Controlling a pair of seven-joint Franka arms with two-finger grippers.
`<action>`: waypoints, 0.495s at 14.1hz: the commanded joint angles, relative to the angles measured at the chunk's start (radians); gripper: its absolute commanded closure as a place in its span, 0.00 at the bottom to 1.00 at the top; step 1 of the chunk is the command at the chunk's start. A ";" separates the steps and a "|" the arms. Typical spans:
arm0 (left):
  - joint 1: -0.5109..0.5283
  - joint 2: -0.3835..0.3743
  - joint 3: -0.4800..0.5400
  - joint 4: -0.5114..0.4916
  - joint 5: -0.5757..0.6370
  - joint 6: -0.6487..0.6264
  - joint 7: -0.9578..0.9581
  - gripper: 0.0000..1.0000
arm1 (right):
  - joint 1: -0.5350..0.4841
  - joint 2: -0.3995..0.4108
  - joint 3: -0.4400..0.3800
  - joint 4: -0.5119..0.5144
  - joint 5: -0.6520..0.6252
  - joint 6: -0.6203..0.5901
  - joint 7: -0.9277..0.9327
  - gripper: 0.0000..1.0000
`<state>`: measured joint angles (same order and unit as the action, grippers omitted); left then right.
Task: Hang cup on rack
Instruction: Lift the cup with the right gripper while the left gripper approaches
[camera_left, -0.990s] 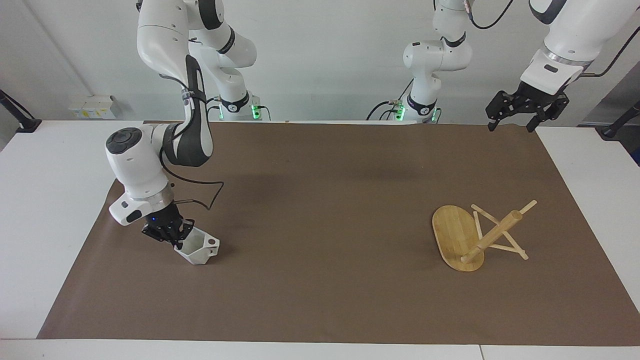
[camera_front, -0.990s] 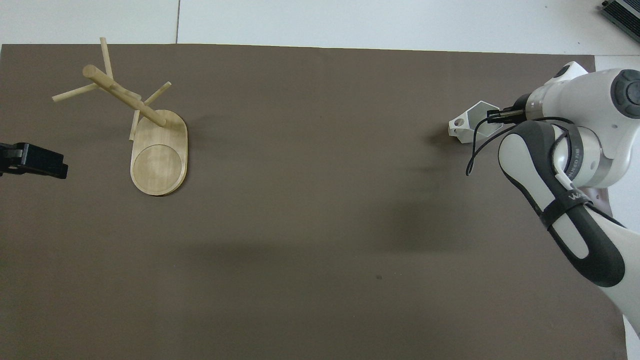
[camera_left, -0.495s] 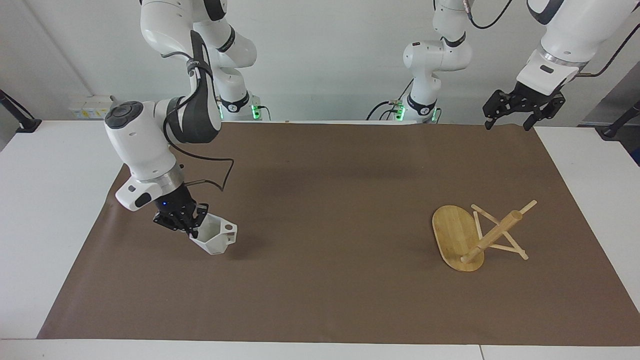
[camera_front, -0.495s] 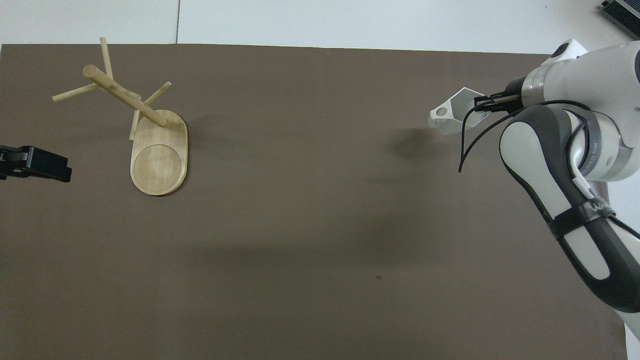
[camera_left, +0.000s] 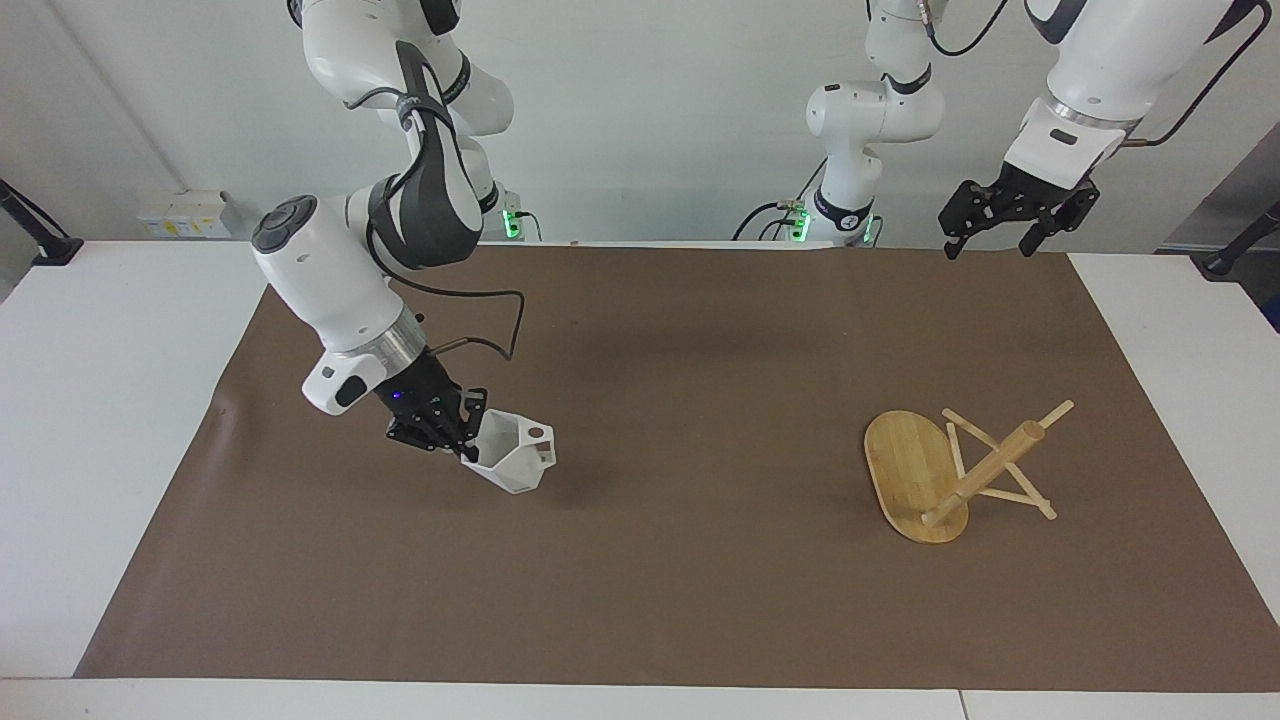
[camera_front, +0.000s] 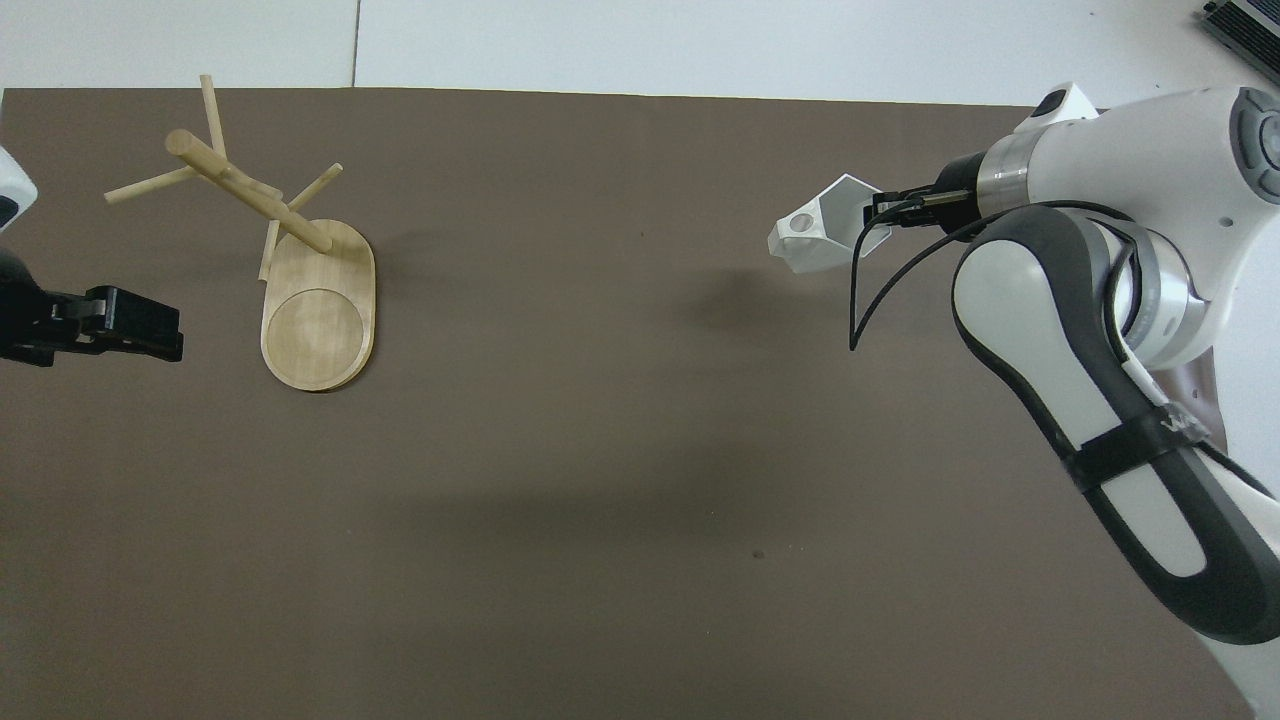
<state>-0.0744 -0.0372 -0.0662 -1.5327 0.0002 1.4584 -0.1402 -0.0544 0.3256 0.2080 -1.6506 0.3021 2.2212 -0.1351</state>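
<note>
The right gripper (camera_left: 462, 446) is clamping the rim of the cup (camera_left: 513, 461), one finger inside the mouth and one outside. It is carrying the cup tilted in the air above the brown mat (camera_left: 640, 560), toward the right arm's end of the table; the cup's shadow is falling on the mat just beneath. The pierced handle is pointing away from the gripper. The rack (camera_left: 935, 478) is standing upright on the mat toward the left arm's end, its oval base flat and its post rising from it, well apart from the cup. The left gripper (camera_left: 1012, 207) is hanging with fingers spread and empty, over the left arm's end of the mat, about midway front to back.
</note>
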 joint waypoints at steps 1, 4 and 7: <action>-0.007 -0.026 0.005 -0.030 -0.043 0.005 -0.065 0.00 | -0.010 0.000 0.033 0.005 0.031 0.006 0.029 1.00; -0.007 -0.026 0.005 -0.033 -0.068 0.020 -0.134 0.00 | -0.008 0.000 0.067 0.006 0.061 0.037 0.040 1.00; -0.007 -0.027 0.003 -0.050 -0.121 0.060 -0.281 0.00 | 0.016 0.001 0.076 0.005 0.179 0.063 0.057 1.00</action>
<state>-0.0744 -0.0373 -0.0669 -1.5358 -0.0849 1.4746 -0.3335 -0.0404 0.3257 0.2721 -1.6497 0.4144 2.2685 -0.0974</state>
